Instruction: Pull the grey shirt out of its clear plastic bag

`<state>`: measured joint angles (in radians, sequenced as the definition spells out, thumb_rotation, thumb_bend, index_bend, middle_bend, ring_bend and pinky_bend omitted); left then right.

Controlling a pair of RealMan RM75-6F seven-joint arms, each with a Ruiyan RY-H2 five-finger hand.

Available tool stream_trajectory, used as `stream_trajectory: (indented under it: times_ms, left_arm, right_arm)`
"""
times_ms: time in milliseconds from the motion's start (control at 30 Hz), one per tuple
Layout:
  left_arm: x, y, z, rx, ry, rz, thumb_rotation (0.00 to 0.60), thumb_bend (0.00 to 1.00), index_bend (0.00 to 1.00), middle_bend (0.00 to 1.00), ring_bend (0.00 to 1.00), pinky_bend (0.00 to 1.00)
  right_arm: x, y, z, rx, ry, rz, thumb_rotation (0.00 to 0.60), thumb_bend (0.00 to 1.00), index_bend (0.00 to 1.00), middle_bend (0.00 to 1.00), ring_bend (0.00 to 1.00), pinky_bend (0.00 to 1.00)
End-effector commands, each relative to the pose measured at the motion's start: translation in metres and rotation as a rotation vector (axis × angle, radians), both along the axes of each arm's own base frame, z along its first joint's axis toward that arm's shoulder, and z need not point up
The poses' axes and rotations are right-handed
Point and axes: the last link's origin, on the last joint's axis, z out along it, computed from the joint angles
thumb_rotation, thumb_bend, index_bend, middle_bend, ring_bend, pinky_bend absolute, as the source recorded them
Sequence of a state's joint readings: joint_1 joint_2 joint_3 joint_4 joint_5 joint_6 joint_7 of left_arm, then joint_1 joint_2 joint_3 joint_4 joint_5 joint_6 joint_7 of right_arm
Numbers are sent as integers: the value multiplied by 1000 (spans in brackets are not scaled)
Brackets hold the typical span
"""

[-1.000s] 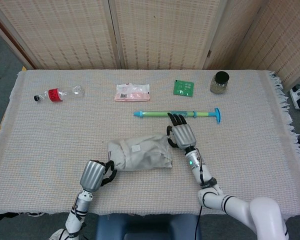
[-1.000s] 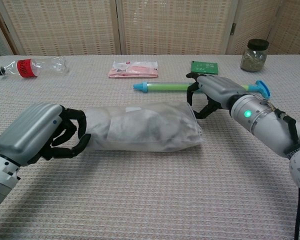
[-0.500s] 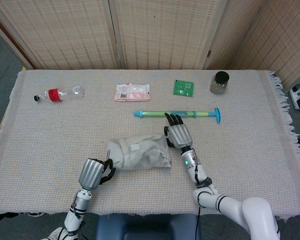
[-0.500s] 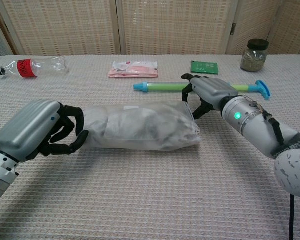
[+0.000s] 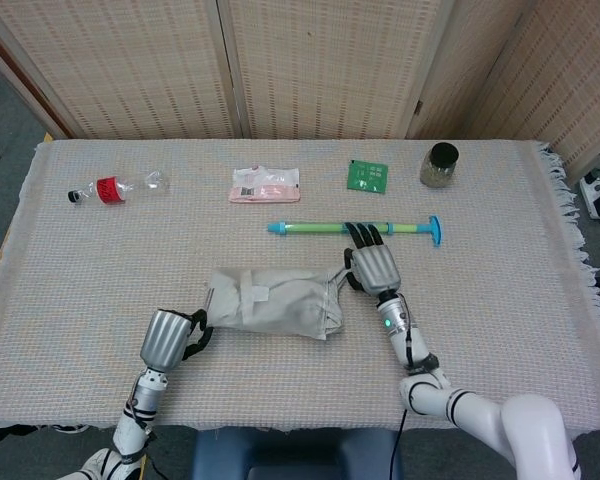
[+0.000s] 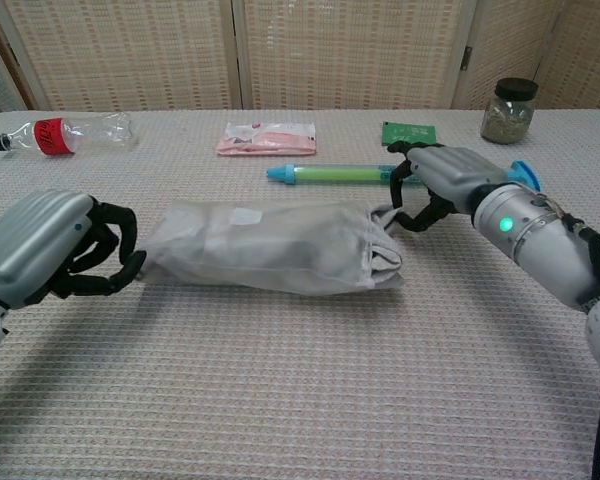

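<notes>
Grey shirt point(image 6: 280, 250) lying bundled mostly inside its clear plastic bag point(image 5: 270, 302), stretched lengthwise between the two hands on the table point(image 5: 500, 300). At one end, left hand point(image 6: 50, 250) curled tight with fingertips pinching the bag's closed corner; at the other, right hand point(image 6: 442, 185) with fingers hooked into the puckered mouth, whether on plastic alone or on shirt cloth too, hard to tell. Probably the opening-and-drawing step, just under way: shirt's end already poking out of the bag's mouth, bag pulled taut. Next, likely a firmer hold on the cloth itself at the right hand's end, then a pull away from the left hand while that hand anchors the bag. Compared with a second ago: left hand drawn back toward the robot's left, bag flatter and longer, label patch shifted toward the left hand, right hand edged slightly outward. Just beyond the right hand, a green and blue tube point(image 5: 330, 229); farther past it, a glass jar point(image 5: 439, 164) and a green packet point(image 5: 367, 176). Well beyond the left hand, a crushed bottle point(image 5: 110, 188), and between, a pink packet point(image 5: 265, 185).
</notes>
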<state>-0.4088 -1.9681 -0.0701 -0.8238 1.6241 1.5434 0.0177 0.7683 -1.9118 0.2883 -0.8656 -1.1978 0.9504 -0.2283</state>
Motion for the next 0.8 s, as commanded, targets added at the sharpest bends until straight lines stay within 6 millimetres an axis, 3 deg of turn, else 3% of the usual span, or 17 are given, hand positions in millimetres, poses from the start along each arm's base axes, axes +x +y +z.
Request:
stream_trajectory:
  times_ms: [33,300,567,800]
  left_arm:
    - [-14,7,10,25,42,20,519,658,708,1000,1000,1000]
    - [-57,18,43,96,139,86,522,657,710,1000,1000,1000]
    - [-99,16,84,180,196,173,522,657,710,1000,1000,1000]
    - [-108,4,101,208,181,174,522,636,700,1000,1000,1000]
  right_arm:
    - [-12,0,17,-29,11,-9,600,584,669,33,0,0]
    - [-41,-3,63,-99,19,-60,600,585,669,33,0,0]
    - [-75,-5,106,-169,40,-133,600,584,669,33,0,0]
    - [-90,0,123,-181,53,-157,600,585,665,35,0,0]
